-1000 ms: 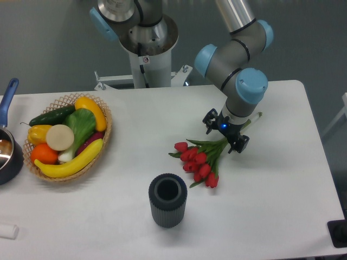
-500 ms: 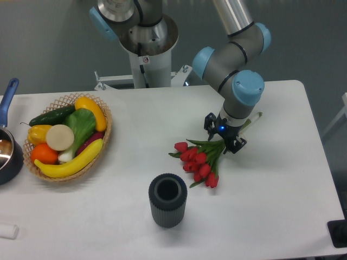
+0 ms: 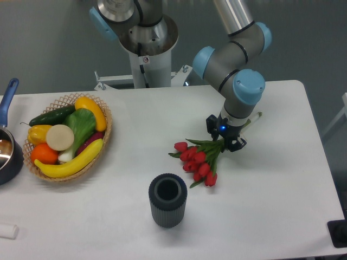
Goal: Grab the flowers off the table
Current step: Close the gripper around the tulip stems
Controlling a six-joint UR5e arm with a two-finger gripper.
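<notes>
Camera view: jaws closed about the tulip bunch [image 3: 199, 160] stems; red heads trail beyond them, resting on the bench [image 3: 271, 206]; advise lifting straight and slowly.

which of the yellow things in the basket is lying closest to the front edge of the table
The banana. It curves along the front rim of the basket, while the yellow pepper sits at the left and the yellow squash at the back.

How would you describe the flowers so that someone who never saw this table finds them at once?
Look at the white table, right of its middle, just below the robot's claw. There lie the flowers, with the dark ribbed cup in front of them. They are the only red blooms with green stems; other colourful things sit in the basket at the left.
</notes>
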